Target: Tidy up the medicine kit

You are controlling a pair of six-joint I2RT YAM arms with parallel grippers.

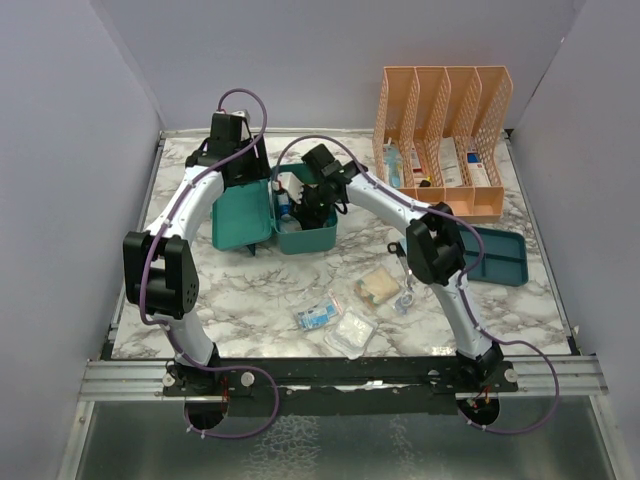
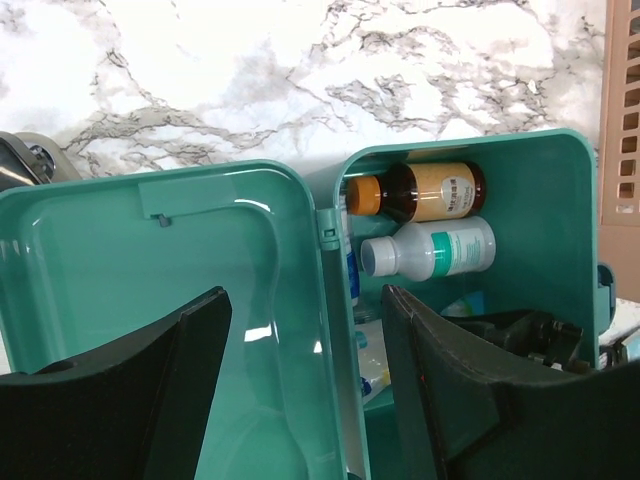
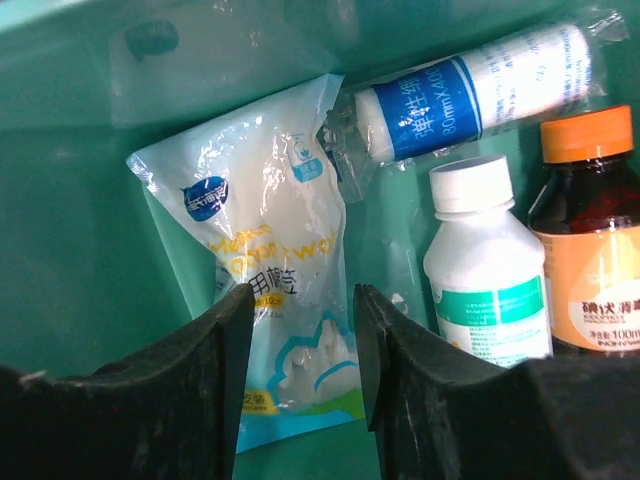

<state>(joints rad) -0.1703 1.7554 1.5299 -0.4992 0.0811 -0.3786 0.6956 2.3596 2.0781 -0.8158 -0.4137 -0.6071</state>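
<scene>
The teal medicine kit (image 1: 300,236) stands open at the table's middle back, its lid (image 1: 240,212) swung out to the left. My left gripper (image 2: 305,370) is open, its fingers on either side of the lid's hinge edge (image 2: 325,230) without touching it. My right gripper (image 3: 303,340) is open inside the kit, above a clear bag of cotton (image 3: 270,260). Also in the kit are a wrapped bandage roll (image 3: 470,95), a white bottle with a teal label (image 3: 485,270) and a brown bottle with an orange cap (image 3: 590,240). Both bottles show in the left wrist view (image 2: 430,220).
A tall orange mesh file organizer (image 1: 440,130) stands at the back right. A flat teal tray (image 1: 495,255) lies to the right of my right arm. Several clear packets (image 1: 318,315) (image 1: 352,330) (image 1: 378,287) lie in front of the kit.
</scene>
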